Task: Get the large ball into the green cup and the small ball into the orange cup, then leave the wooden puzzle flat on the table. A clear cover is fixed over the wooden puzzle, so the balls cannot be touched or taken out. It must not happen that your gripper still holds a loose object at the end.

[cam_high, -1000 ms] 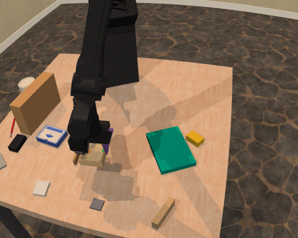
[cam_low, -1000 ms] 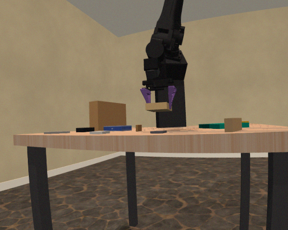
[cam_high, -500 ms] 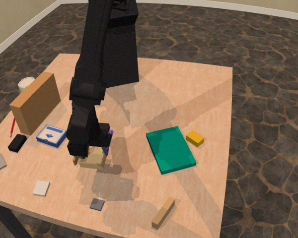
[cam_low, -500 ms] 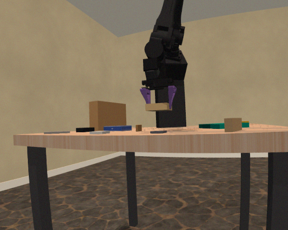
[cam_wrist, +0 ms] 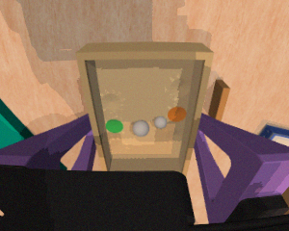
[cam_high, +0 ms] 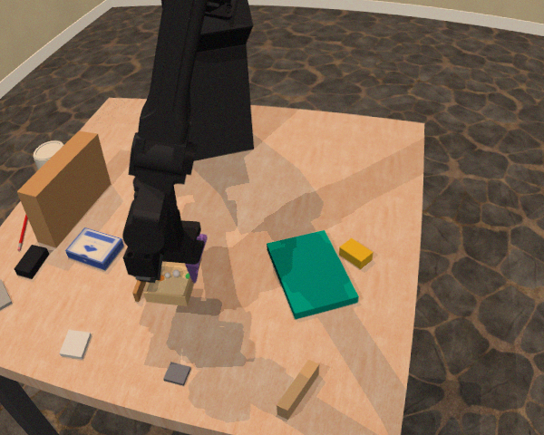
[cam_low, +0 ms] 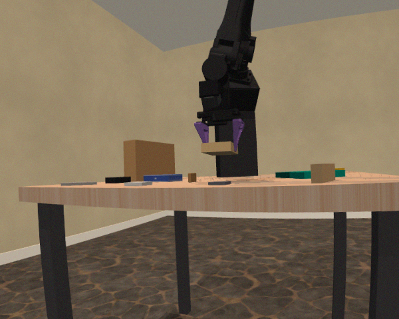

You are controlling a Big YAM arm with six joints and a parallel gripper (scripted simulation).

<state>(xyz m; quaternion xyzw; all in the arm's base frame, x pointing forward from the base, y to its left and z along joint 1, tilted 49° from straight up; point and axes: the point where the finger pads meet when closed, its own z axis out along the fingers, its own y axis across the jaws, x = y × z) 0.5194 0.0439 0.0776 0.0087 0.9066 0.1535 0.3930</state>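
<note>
We observe the arm (cam_low: 229, 65) reaching down from above, wrist vertical. The gripper (cam_low: 219, 136) grasps the wooden puzzle (cam_low: 219, 147) by its sides, purple fingers spread wide, holding it raised over the table (cam_low: 206, 197), roughly level. Inside, the large ball (cam_wrist: 141, 129) and small ball (cam_wrist: 160, 122) sit between the green cup (cam_wrist: 114, 126) and orange cup (cam_wrist: 177, 114). The arm hides the puzzle's end toward the robot base from the top view.

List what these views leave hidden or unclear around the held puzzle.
- Top: the arm covers the wooden puzzle's half toward the robot base.
- Exterior: balls and cups hidden behind the puzzle's side wall.
- Wrist: the end effector body covers the puzzle's near edge; the balls' relative size is hard to judge.
</note>
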